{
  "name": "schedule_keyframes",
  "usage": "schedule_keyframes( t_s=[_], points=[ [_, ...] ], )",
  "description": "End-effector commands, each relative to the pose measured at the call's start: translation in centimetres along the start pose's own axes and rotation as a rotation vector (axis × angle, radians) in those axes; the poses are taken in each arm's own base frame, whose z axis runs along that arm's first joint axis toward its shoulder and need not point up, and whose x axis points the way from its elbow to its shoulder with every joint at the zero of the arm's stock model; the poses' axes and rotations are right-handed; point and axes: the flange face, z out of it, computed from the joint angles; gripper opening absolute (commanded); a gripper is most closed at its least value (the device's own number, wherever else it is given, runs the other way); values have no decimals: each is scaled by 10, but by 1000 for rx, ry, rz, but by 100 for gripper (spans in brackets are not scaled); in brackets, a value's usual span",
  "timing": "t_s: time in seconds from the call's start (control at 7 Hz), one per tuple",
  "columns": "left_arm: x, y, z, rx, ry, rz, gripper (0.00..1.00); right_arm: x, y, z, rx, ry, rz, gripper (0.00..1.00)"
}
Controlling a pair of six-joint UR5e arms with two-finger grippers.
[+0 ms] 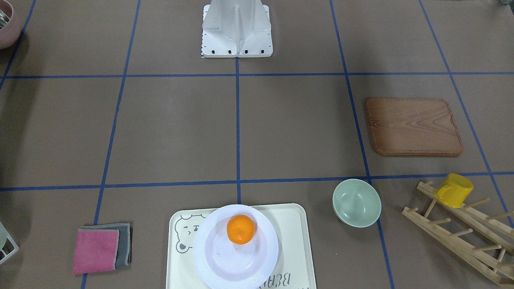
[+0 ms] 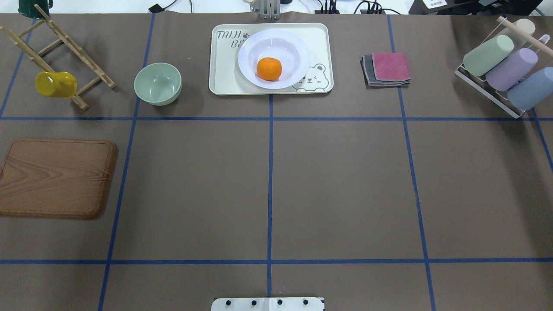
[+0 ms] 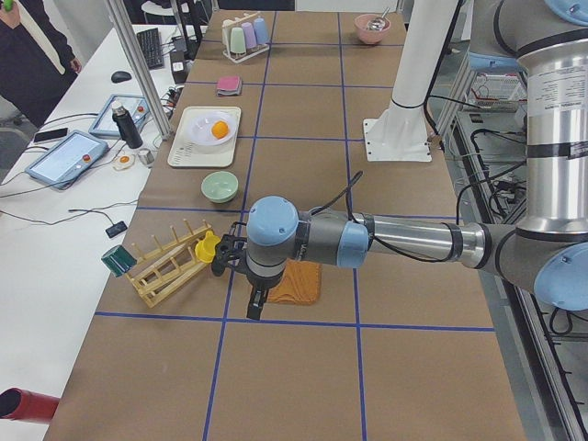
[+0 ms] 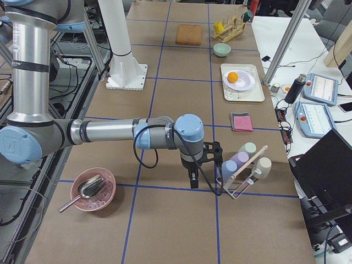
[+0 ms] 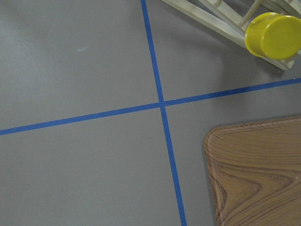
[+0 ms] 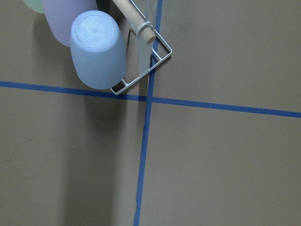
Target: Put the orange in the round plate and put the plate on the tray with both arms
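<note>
Nearest us, the cream rectangular bear-print tray carries the glossy white round plate, with the small bright orange in its well.
Well apart, the left gripper hangs near the wooden peg rack and the right gripper near the white wire cup rack. We cannot tell either's opening; a careless swing could clip a rack.

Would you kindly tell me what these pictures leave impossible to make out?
Cream rectangular tray lettering: overhead, glossy white round plate covers part; front view, bottom edge cuts it.
</note>
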Motion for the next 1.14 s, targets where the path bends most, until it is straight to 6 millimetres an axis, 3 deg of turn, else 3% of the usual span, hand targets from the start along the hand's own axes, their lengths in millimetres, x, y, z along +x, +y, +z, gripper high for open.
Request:
schedule_keyframes(
  t_s=[0.0, 1.0],
  points=[
    [-1, 1, 0, -1, -1, -3, 99, 1, 1, 1, -2, 4, 2, 100],
    [-1, 8, 2, -6, 1, -6, 99, 1, 0, 0, -1, 7, 4, 100]
  ],
)
